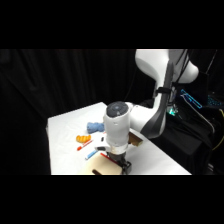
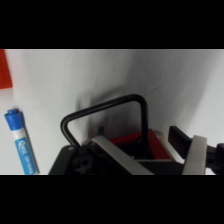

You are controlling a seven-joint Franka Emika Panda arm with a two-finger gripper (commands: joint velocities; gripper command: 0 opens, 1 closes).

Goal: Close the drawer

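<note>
The drawer (image 1: 106, 167) sits at the near edge of the white table (image 1: 65, 145), low in the side view, a light tan wooden box partly hidden under the arm's wrist. In the wrist view the drawer (image 2: 135, 145) lies directly below the camera: its red-trimmed front shows at the bottom of the picture, and its dark loop handle (image 2: 107, 112) arches up from it over the bare table surface (image 2: 100, 70). The gripper (image 1: 119, 162) hangs straight down over the drawer from the arm's thick white wrist, its black linkage touching or just above the box's top. In the wrist view the gripper (image 2: 145, 157) shows a pale finger (image 2: 117, 157) running slantwise across the red front and a second pale finger (image 2: 195, 155) at the right, with the drawer front between them; the two stand apart, so the gripper looks spread rather than closed, and whether either finger presses on the wood cannot be told. Just beside the drawer, a blue-capped marker (image 2: 21, 142) lies on the table at the wrist view's left edge, and a red-orange patch (image 2: 4, 70) shows in the upper left corner. In the side view a blue toy (image 1: 94, 127), an orange toy (image 1: 82, 138) and a red-ended pen (image 1: 84, 145) lie farther back on the table.
</note>
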